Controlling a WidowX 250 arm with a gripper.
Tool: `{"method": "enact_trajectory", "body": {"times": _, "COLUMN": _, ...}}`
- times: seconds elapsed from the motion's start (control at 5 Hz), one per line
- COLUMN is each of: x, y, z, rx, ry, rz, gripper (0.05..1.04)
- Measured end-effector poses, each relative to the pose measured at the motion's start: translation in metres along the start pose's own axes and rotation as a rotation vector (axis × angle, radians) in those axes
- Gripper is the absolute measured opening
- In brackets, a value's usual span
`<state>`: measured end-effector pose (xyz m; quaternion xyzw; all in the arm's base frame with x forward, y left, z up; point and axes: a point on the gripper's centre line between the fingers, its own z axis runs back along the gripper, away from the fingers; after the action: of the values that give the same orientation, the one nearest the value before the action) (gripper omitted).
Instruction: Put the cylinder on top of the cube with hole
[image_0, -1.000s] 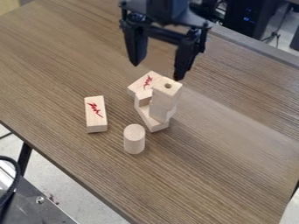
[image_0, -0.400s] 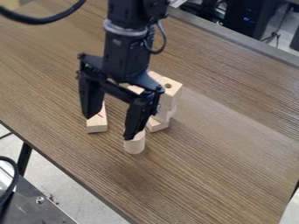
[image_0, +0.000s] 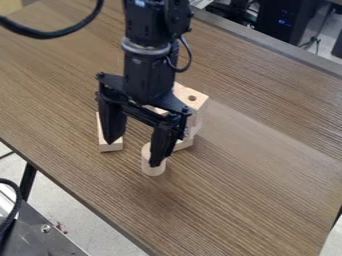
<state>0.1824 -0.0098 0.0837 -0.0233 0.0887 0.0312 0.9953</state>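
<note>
The hand (image_0: 133, 153) hangs wide, its two fingers well apart. The wooden cylinder (image_0: 153, 171) stands upright on the surface (image_0: 254, 190), partly hidden by one finger. Near it, the cube with the hole (image_0: 195, 101) is upon other wood.

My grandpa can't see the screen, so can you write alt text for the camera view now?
A black robot hand hangs open above a wooden table, one finger in front of an upright wooden cylinder. Partly behind the hand, a block with a hole sits on other blocks, and a separate block lies at the picture's left.
</note>
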Motion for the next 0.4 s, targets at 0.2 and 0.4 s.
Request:
{"method": "enact_trajectory", "body": {"times": 0.2, "x": 0.0126, "y": -0.0097, "z": -0.0106, "rx": 0.005, "ry": 0.003, "rz": -0.037, "gripper": 0.999}}
{"method": "enact_trajectory", "body": {"times": 0.4, "x": 0.0188, "y": -0.0083, "z": -0.0194, "rx": 0.031, "ry": 0.003, "rz": -0.013, "gripper": 0.999}}
